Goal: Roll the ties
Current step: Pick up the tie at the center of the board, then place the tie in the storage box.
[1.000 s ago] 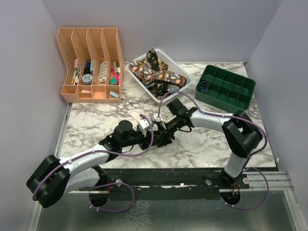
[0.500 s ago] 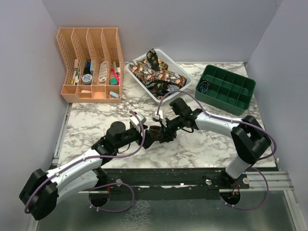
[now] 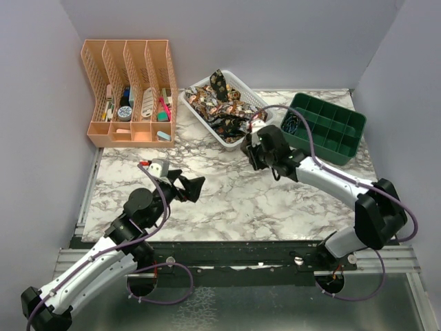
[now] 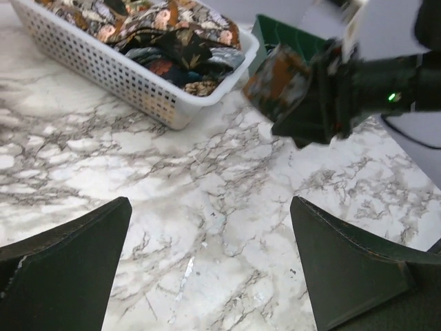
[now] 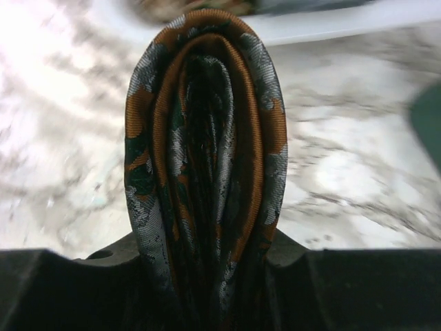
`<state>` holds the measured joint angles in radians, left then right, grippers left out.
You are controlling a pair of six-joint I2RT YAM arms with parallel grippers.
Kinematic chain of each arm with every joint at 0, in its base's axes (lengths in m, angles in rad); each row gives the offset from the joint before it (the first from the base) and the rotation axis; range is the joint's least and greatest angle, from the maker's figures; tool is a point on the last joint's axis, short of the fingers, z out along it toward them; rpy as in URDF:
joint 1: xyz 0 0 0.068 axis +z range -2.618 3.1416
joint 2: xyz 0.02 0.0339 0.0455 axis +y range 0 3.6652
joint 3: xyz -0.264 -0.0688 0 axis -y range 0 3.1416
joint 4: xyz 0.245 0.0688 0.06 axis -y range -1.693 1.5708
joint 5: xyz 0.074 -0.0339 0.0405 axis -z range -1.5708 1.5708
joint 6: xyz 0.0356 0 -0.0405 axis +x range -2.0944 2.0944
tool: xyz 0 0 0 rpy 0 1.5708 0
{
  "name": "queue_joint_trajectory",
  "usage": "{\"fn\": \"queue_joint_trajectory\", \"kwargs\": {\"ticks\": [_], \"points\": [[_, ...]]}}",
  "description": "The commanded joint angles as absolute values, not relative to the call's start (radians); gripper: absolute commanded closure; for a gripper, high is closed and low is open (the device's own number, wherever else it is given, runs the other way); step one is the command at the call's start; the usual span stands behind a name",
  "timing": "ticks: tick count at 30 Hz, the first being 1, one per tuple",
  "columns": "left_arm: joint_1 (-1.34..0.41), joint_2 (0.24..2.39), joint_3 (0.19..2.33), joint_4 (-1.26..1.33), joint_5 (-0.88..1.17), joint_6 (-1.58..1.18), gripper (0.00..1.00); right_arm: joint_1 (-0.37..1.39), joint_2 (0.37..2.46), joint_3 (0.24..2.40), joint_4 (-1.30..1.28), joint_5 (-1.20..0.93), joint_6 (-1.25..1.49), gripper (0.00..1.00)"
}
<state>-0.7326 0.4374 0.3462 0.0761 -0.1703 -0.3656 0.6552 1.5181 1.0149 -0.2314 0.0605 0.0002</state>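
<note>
A rolled tie (image 5: 203,152), dark with orange and grey pattern, stands upright between the jaws of my right gripper (image 5: 204,241), which is shut on it. In the top view that right gripper (image 3: 256,141) hangs just in front of the white basket (image 3: 200,114), between it and the green tray. The left wrist view shows the roll (image 4: 275,79) in the air beside the basket's corner. More ties (image 3: 222,103) lie piled loose in the basket. My left gripper (image 3: 189,186) is open and empty over bare marble at the left; its fingers (image 4: 351,269) stand wide apart.
An orange desk organizer (image 3: 127,93) with pens and small items stands at the back left. A green compartment tray (image 3: 324,124) with black cords in one cell sits at the back right. The marble tabletop (image 3: 275,200) ends at grey walls on three sides.
My left gripper opened, let go of the roll and pulled back to the left. The right arm carried the rolled tie away toward the back right, near the basket.
</note>
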Motion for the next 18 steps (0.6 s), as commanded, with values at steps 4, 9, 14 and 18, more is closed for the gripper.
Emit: {"fn": "queue_joint_trajectory", "kwargs": {"ticks": [4, 9, 14, 18], "points": [[-0.730, 0.455, 0.422, -0.079, -0.298, -0.414, 0.01, 0.509, 1.449, 1.104, -0.308, 0.444, 0.303, 0.99], [-0.731, 0.506, 0.466, -0.117, -0.297, -0.416, 0.01, 0.371, 1.508, 1.176, -0.380, 0.444, 0.414, 0.99], [-0.730, 0.558, 0.501, -0.158, -0.295, -0.426, 0.01, 0.272, 1.619, 1.273, -0.434, 0.422, 0.455, 0.99], [-0.730, 0.567, 0.508, -0.168, -0.293, -0.426, 0.01, 0.206, 1.716, 1.356, -0.463, 0.371, 0.486, 0.99]]}}
